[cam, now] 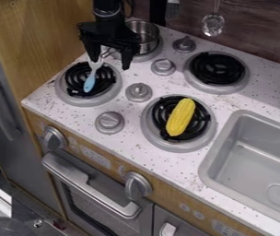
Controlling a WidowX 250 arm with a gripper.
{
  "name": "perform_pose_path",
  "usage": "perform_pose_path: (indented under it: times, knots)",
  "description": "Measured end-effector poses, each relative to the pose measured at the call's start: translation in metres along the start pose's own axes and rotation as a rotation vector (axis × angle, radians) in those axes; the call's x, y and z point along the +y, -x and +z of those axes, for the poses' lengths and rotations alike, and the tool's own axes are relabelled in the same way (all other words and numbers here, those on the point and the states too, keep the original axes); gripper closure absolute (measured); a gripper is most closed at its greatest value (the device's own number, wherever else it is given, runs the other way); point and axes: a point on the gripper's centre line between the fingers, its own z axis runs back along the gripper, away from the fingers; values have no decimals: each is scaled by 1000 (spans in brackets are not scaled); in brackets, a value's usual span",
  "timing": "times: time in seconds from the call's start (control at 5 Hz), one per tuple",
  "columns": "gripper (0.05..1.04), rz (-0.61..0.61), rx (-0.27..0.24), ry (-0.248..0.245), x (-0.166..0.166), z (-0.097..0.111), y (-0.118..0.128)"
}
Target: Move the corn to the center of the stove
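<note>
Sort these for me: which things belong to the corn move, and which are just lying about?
Part of the job:
- yellow corn
- stove top
- gripper

Just lying about:
- blue-and-white utensil
- metal pot
- hanging metal utensil

The black arm (108,9) has tapered fingers (127,59) and perhaps a thin cable (131,8).

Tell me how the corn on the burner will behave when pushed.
The corn looks rounded and elongated, so a sideways push might well roll it, though the ridged black coil beneath could check that. It is probably stiff, as it shows no visible sag. Its bumpy surface may offer some grip if lifted.
</note>
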Motion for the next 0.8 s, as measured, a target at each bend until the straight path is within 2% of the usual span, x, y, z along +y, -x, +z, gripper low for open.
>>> perform_pose_path:
  times: [0.2,0.4,0.6,0.8]
  knots:
    - [83,-3,40,4,-2,-11,9]
    - [83,-53,53,31,-28,-15,16]
    - [83,-132,48,71,-66,-10,23]
    - [83,-145,61,94,-86,-9,33]
